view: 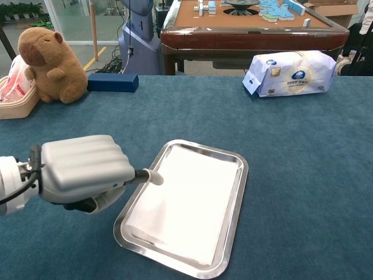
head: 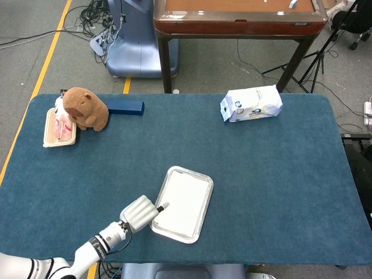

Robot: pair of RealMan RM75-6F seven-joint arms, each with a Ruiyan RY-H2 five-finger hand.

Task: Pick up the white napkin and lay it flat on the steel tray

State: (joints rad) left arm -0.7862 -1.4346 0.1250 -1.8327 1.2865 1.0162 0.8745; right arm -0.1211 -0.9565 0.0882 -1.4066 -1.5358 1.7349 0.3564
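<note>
Grey floor [head: 35,35], perhaps concrete; wooden table [head: 238,20]

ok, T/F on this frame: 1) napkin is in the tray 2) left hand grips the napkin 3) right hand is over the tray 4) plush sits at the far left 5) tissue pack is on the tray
1) True: the napkin lies flat inside the tray.
2) False: the left hand holds nothing; it sits at the tray's left edge, one fingertip out over the napkin's corner.
3) False: no right hand shows in either view.
4) True: the plush sits far left, beside a basket.
5) False: the tissue pack is on the table, far right.
</note>
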